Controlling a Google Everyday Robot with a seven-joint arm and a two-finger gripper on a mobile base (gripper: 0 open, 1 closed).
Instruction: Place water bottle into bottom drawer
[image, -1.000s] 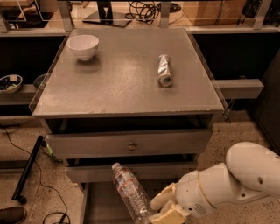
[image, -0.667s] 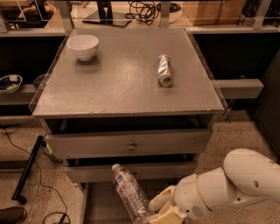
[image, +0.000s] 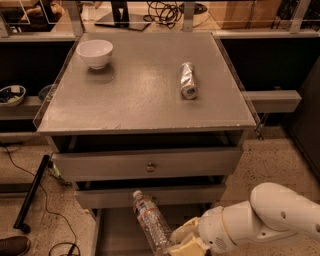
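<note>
camera view:
- gripper (image: 176, 243) sits at the bottom edge, right of centre, on the end of a white arm (image: 265, 220) that comes in from the lower right
- its pale yellow fingers (image: 186, 231) are closed in a pinch on the lower end of the water bottle (image: 150, 222); the pads touch the clear plastic, and the grip point is partly cut off by the bottom edge
- the bottle leans up and to the left from the gripper, white cap uppermost, thin reddish band just under the neck
- bottom drawer (image: 116, 231) is pulled out, its flat grey floor just left of the gripper and under the tilted bottle; cannot tell if the bottle's base touches that floor
- directly above the gripper: the second drawer front (image: 170, 196), slightly out; the bottle's cap overlaps its lower edge
- higher still: the top drawer (image: 100, 165) with a small round knob (image: 150, 167), also slightly out
- well above the gripper, on the grey tabletop (image: 140, 100): a silver can (image: 188, 80) lying on its side, almost straight up from the gripper, and a white bowl (image: 94, 52) far up to the left
- far left of the gripper on the speckled floor: a black bar (image: 32, 192) lying aslant and the toe of a shoe (image: 14, 245)
</note>
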